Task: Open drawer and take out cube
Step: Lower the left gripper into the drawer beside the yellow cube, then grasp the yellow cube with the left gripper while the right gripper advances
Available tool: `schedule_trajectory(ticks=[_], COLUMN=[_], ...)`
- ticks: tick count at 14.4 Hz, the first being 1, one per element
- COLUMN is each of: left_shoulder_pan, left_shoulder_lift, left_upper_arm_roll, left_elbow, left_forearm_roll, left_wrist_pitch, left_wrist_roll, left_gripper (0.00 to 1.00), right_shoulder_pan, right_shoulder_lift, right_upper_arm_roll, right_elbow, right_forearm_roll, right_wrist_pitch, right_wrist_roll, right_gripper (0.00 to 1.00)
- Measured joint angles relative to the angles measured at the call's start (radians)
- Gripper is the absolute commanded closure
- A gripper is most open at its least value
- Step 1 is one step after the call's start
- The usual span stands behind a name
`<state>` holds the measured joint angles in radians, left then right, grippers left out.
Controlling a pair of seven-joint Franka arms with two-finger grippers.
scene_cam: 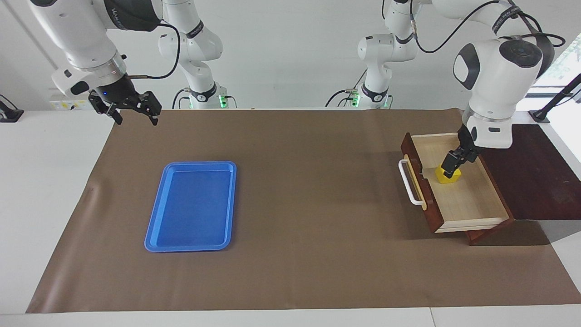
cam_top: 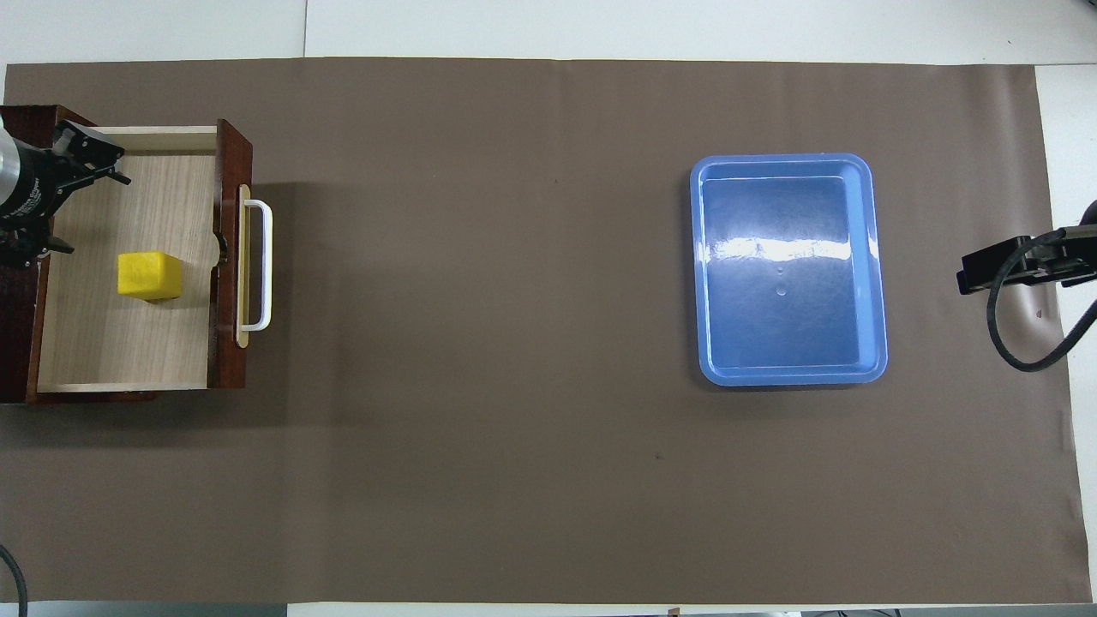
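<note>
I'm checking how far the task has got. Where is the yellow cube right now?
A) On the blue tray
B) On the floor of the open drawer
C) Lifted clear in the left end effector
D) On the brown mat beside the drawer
B: the cube sits on the light wood floor of the pulled-out drawer, not yet lifted.
</note>
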<state>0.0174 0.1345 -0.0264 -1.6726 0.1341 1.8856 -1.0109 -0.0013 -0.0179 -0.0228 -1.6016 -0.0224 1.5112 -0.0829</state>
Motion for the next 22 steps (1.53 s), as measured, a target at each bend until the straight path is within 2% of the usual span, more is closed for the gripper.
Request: schedule_trajectory(ticks=[4,7,13,17,22], left_shoulder_pan=[0.001,0.002,0.004,0.055,0.070], left_shoulder_lift=[-0.005,-0.008,-0.054,-0.066,-0.073], left_upper_arm_roll=[-0.007,-0.005,-0.002,0.001,-0.002], left_elbow=[-0.087,-0.130,-0.229,-0.258,-0.281], left_forearm_roll=[0.000,0.000,0.000,0.000,0.000], left_wrist_pitch=[-0.003,-0.002,0.062,0.108,0.149], left_wrist_roll=[-0.300,-0.414,-0.506,-0.533,-0.577], left_gripper=[0.00,0.00,0.00,0.00,0.00], right_shoulder_pan=[0.000,0.001,0.007,0.022,0.083], right_shoulder_lift=[0.002,0.018,0.093,0.144,0.259], right_upper_arm_roll=[0.000,0.001,0.004,0.018,0.019], right_elbow=[0.000,-0.001,0.027,0.066,0.180], right_forearm_roll=[0.002,0.005,0.052,0.080,0.209], right_wrist_pitch=[0.034,0.042,0.052,0.055,0.069], right_wrist_roll=[0.096,0.275,0.634,0.880,1.164], right_gripper=[0.00,0.00,0.00,0.00,0.00])
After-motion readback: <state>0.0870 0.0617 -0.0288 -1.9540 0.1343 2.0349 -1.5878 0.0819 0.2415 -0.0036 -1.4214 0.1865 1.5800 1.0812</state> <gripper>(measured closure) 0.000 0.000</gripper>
